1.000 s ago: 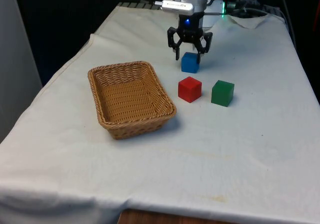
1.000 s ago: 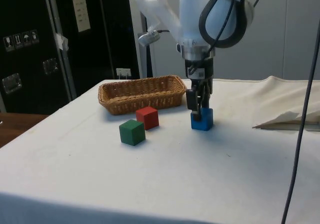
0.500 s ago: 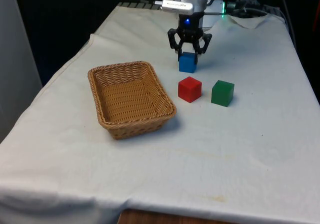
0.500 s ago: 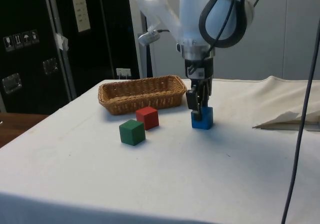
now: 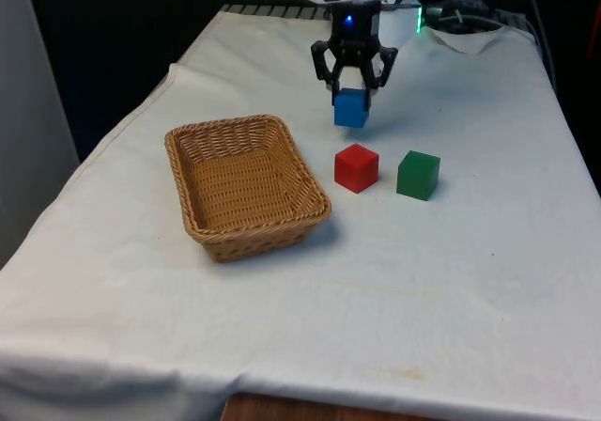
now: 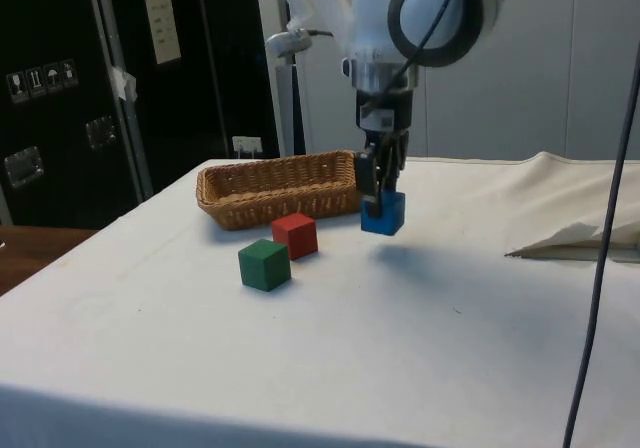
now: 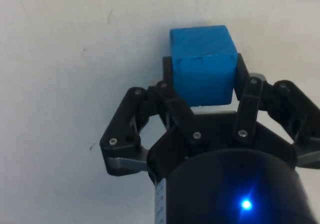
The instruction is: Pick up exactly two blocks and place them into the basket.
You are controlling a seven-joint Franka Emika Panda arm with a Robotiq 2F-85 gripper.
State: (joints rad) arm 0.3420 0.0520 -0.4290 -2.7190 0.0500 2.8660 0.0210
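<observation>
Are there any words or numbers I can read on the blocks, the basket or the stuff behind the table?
No text can be read.
Blue block, red block, green block, basket: no writing on them.
White label on the dark cabinet: marks too small to read.
Small stickers on the cabinet: symbols, too blurred to read.

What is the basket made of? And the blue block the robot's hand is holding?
The basket looks like woven wicker or rattan: tan strands criss-cross, with a braided rim. The blue block, pinched in the hand, looks like painted wood or dense foam: matte blue, slightly rough faces, no shine. The pictures cannot settle which.
</observation>
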